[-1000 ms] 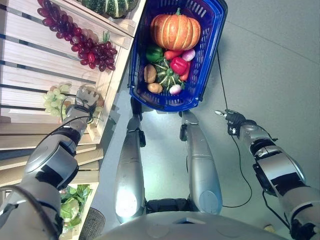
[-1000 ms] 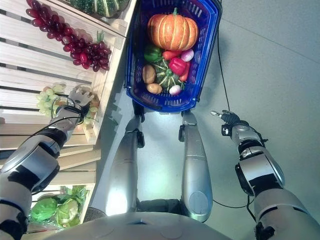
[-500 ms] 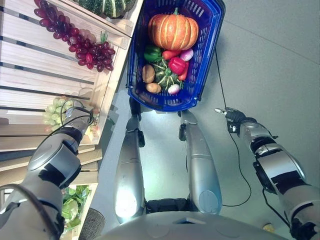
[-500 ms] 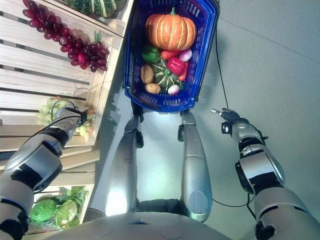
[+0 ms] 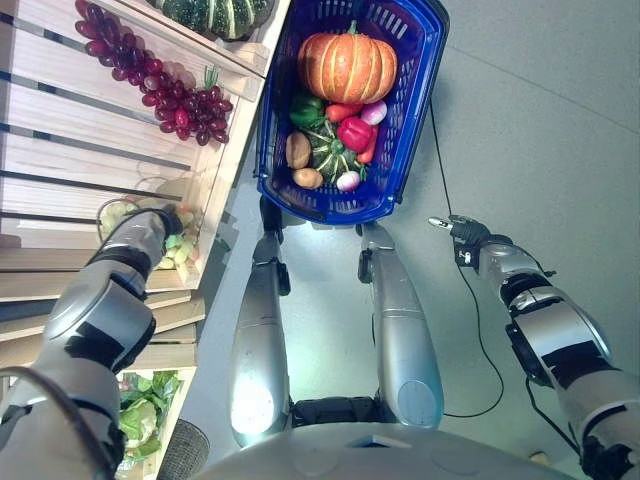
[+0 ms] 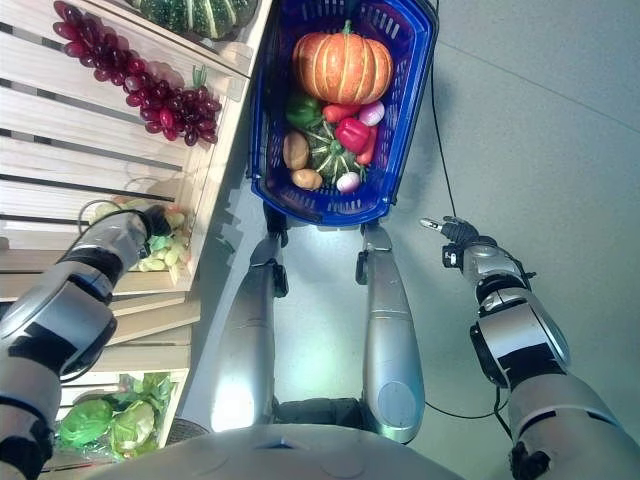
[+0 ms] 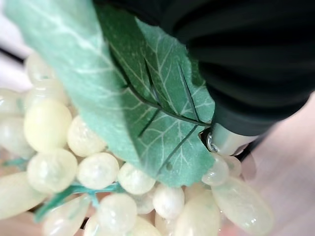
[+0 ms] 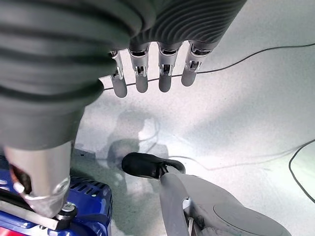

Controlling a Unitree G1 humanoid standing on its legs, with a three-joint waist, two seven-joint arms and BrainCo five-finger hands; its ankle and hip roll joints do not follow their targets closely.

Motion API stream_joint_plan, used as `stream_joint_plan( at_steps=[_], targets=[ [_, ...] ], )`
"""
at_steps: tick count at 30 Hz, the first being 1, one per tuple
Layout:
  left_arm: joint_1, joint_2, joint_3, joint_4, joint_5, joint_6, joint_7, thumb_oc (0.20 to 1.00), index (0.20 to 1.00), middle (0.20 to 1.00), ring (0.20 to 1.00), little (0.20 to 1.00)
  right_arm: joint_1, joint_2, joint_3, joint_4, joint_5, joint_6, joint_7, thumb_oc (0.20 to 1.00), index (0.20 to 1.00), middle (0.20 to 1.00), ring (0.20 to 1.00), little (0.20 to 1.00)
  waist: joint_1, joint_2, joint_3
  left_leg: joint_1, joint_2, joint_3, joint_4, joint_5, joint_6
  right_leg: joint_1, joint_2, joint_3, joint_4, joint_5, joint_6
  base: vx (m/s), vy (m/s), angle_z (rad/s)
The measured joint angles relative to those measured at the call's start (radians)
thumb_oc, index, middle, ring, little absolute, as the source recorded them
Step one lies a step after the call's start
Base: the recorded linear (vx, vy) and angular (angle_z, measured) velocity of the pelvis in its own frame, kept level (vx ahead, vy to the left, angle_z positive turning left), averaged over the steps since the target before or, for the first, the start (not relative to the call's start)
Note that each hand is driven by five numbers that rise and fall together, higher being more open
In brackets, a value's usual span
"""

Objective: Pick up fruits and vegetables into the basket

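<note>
The green grapes (image 7: 98, 172) lie on a slatted wooden shelf (image 5: 60, 190) of the crate stand, close to its front edge, the same shelf that carries the red grapes (image 5: 150, 85). The bunch is partly hidden by the left hand (image 5: 150, 222), which sits right on top of it; in the left wrist view pale berries and a green leaf (image 7: 128, 98) crowd against the dark cover of the hand, so it is touching the bunch, but its fingers are hidden and I cannot tell whether they have closed on anything. From what shows of it in the eye views, the bunch seems to lie with its long axis roughly along the shelf board; which end carries the stem I cannot tell. The step in hand looks like the grasp on the green grapes. The next move, as I judge it, calls for a firm hold near the stem or round the body of the bunch, a lift clear of the shelf's front edge, then a swing over to the blue basket (image 5: 420, 80) on the floor beside the stand, which already holds a pumpkin (image 5: 349, 65), peppers and other small vegetables. A loose bunch can sag or slip, so the hold matters. The right hand (image 8: 152, 73) hangs over the grey floor (image 5: 540, 120) with its fingers straight and a little apart, holding nothing.
</note>
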Motion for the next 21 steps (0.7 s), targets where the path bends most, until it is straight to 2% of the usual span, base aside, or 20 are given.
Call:
stream_joint_plan(
  at_steps=[2, 3, 8, 14, 18, 21],
  targets=[
    [0.015, 0.01, 0.082, -0.004, -0.176, -0.03, -0.021, 0.2, 0.2, 0.2, 0.2, 0.2, 0.009, -0.001, -0.004, 0.0, -0.001, -0.002, 0.0, 1.0, 1.0, 1.0, 1.0, 1.0, 0.005, 0.0, 0.0, 0.011, 0.0, 0.0, -0.001, 0.0, 0.0, 0.011, 0.0, 0.0, -0.001, 0.0, 0.0, 0.0, 0.0, 0.0],
    [0.035, 0.012, 0.134, -0.015, -0.31, -0.057, -0.043, 0.2, 0.2, 0.2, 0.2, 0.2, 0.014, -0.001, -0.01, 0.0, -0.002, -0.005, 0.0, 1.0, 1.0, 1.0, 1.0, 1.0, 0.008, 0.0, 0.0, 0.015, 0.0, -0.001, -0.001, 0.0, 0.0, 0.016, 0.0, -0.001, -0.003, 0.0, 0.0, 0.03, 0.026, 0.02],
    [0.119, 0.007, 0.252, -0.077, -0.616, -0.097, -0.076, 0.2, 0.2, 0.2, 0.2, 0.2, 0.046, -0.001, -0.03, -0.001, -0.006, -0.015, -0.001, 1.0, 1.0, 1.0, 1.0, 1.0, 0.032, 0.001, 0.0, 0.019, -0.001, -0.005, -0.003, 0.0, 0.0, 0.022, -0.001, -0.004, -0.003, -0.001, 0.001, 0.01, 0.009, 0.01],
    [0.18, 0.004, 0.345, -0.173, -0.853, -0.119, -0.097, 0.2, 0.2, 0.2, 0.2, 0.2, 0.063, -0.001, -0.039, -0.001, -0.027, -0.018, -0.001, 1.0, 1.0, 1.0, 1.0, 1.0, 0.06, 0.003, 0.001, 0.028, -0.002, -0.013, -0.006, 0.003, -0.001, 0.034, -0.003, -0.012, -0.003, 0.0, 0.0, 0.01, 0.004, 0.02],
    [0.179, -0.003, 0.356, -0.244, -0.981, -0.139, -0.11, 0.2, 0.2, 0.2, 0.2, 0.2, 0.073, -0.003, -0.053, -0.018, -0.041, -0.025, -0.001, 1.0, 1.0, 1.0, 1.0, 1.0, 0.062, 0.004, 0.002, 0.046, -0.007, -0.021, -0.034, 0.02, -0.001, 0.047, -0.008, -0.02, -0.007, -0.004, 0.005, 0.01, -0.001, 0.08],
    [0.183, -0.013, 0.378, -0.307, -1.054, -0.162, -0.111, 0.2, 0.2, 0.2, 0.2, 0.2, 0.081, -0.003, -0.06, -0.045, -0.038, -0.06, 0.0, 1.0, 1.0, 1.0, 1.0, 1.0, 0.06, 0.005, 0.003, 0.047, -0.008, -0.024, -0.036, 0.023, -0.001, 0.049, -0.01, -0.024, -0.006, -0.004, 0.005, 0.0, -0.006, 0.01]
  ],
)
